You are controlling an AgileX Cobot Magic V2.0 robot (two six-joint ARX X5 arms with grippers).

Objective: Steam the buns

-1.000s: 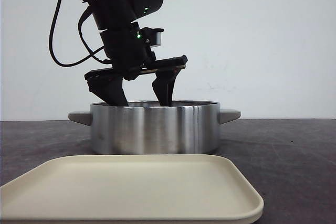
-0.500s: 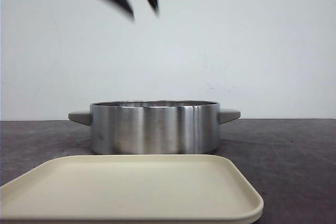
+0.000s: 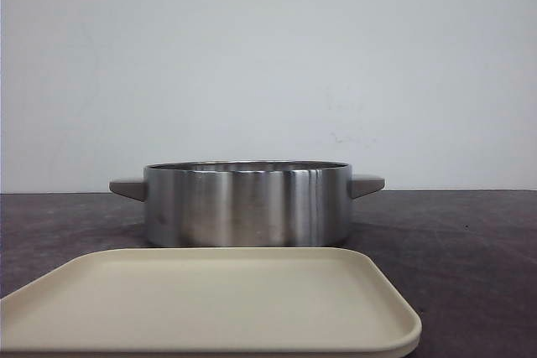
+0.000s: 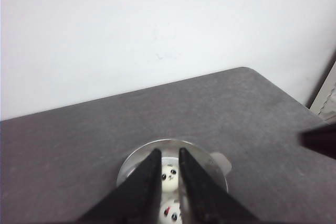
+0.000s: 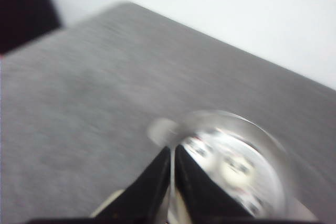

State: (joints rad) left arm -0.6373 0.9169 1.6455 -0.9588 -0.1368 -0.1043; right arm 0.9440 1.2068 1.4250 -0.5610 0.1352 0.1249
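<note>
The steel pot (image 3: 247, 205) stands on the dark table behind the cream tray (image 3: 210, 299). No gripper shows in the front view, and the buns are hidden there by the pot wall. In the left wrist view my left gripper (image 4: 169, 151) hangs high above the pot (image 4: 137, 156), fingers slightly apart and empty; two white panda-faced buns (image 4: 169, 176) show between them inside the pot. In the blurred right wrist view my right gripper (image 5: 172, 149) is shut and empty, high beside the pot (image 5: 274, 157), where blurred buns (image 5: 239, 167) lie.
The pot has grey handles (image 3: 126, 188) on both sides. The tray fills the near table in front of the pot. A dark shape (image 4: 320, 140) sits at the edge of the left wrist view, and another (image 5: 23, 14) in the right wrist view.
My left gripper was down in the pot with its jaws wide. It has risen out of the front view, its fingers drawn closer together. The pot and tray have not moved.
</note>
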